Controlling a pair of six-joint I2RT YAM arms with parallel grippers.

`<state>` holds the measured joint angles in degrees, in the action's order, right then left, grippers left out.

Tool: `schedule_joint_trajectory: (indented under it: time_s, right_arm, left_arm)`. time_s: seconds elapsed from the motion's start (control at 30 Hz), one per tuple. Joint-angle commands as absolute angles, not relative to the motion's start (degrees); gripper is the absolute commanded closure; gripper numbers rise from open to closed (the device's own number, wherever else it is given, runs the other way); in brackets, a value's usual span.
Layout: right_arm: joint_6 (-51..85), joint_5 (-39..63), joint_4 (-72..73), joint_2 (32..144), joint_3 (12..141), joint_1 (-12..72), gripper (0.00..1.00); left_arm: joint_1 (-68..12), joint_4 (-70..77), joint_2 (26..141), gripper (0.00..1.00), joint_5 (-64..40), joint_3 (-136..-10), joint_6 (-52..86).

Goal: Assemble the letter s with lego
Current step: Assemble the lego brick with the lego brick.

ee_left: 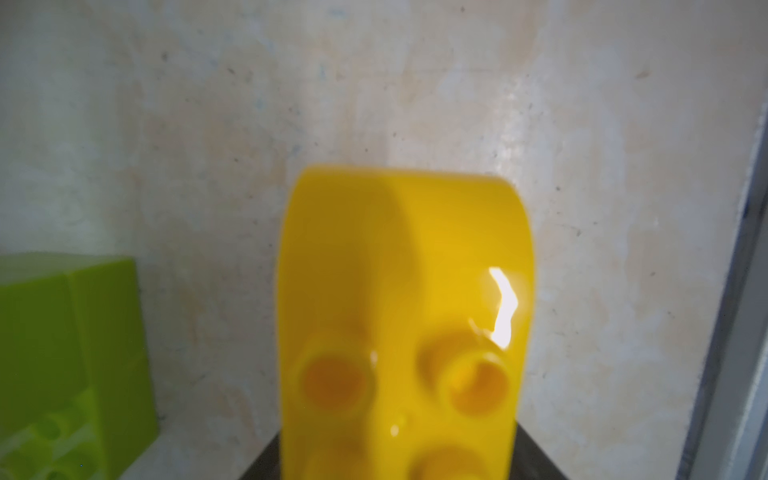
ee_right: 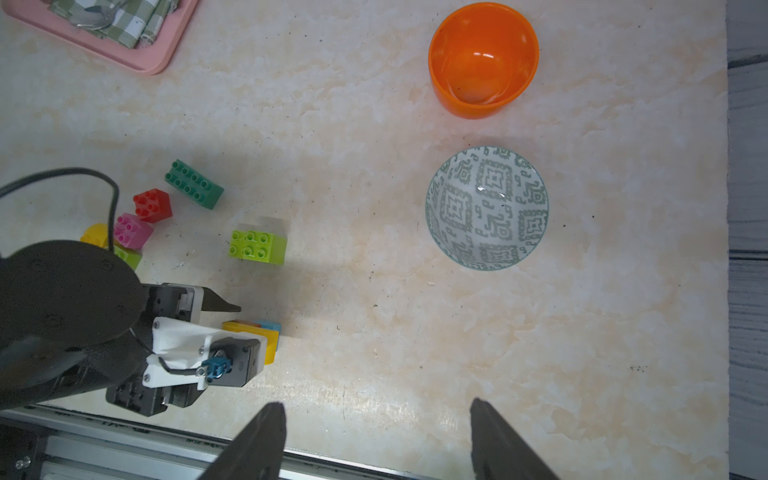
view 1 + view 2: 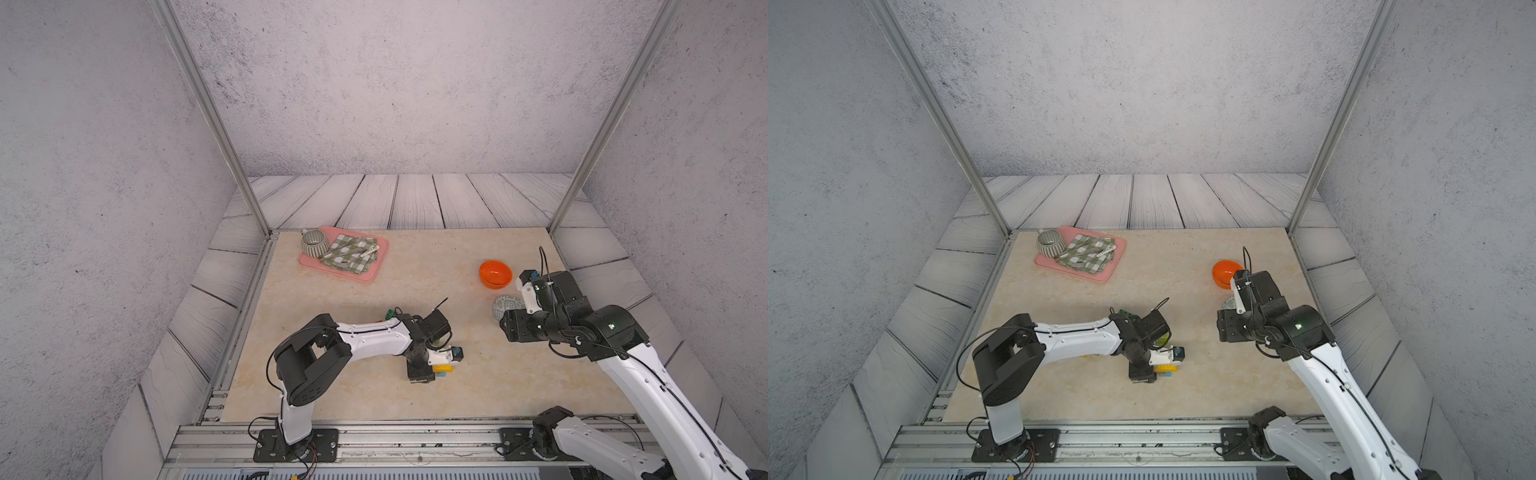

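Nearest: left end effector point(image 2: 245, 332) is low on the tabletop point(image 2: 374, 166), straddling the yellow brick point(image 2: 271, 343). The one visible finger point(image 2: 220, 306) stands just clear of the brick and the other is hidden under the camera mount, so the jaws are apart and not clamping. The yellow brick sits studs-up, touching a blue brick point(image 2: 272, 326). Can't tell if it's stacked on it or just butted against it. In the left wrist view the yellow brick point(image 1: 407, 270) fills the centre.

Just beyond: a lime brick point(image 2: 257, 247) sits alone, studs up, near the yellow one but apart from it.

Further back, on the left arm's side, is a loose cluster: pink brick point(image 2: 132, 230), red brick point(image 2: 152, 205), dark green brick point(image 2: 194, 184). Pink and red nearly touch, and the green oblong lies just past the red. A second yellow piece and a second lime one peek out from behind the arm.

Right end effector point(image 2: 374, 405) hangs above the tabletop with fingers spread wide and nothing between them.

Patterned bowl point(image 2: 457, 208) is well to the right of the bricks. Orange bowl point(image 2: 484, 106) is just behind it, and the two are apart.

Far left corner: pink tray point(image 3: 376, 272) with a checked cloth point(image 3: 349, 257) and a striped cup point(image 3: 313, 243) on it.
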<state>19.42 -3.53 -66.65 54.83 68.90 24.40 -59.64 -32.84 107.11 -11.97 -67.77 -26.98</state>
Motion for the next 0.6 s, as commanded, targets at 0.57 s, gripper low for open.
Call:
schedule_joint_trajectory:
  time_s: [0.57]
  right_arm:
    - [0.4,18.4,-63.3,62.3,73.7,26.1,0.37]
  left_arm:
    - [-56.3,-35.4,70.2,0.02,-4.3,-66.5,-15.3]
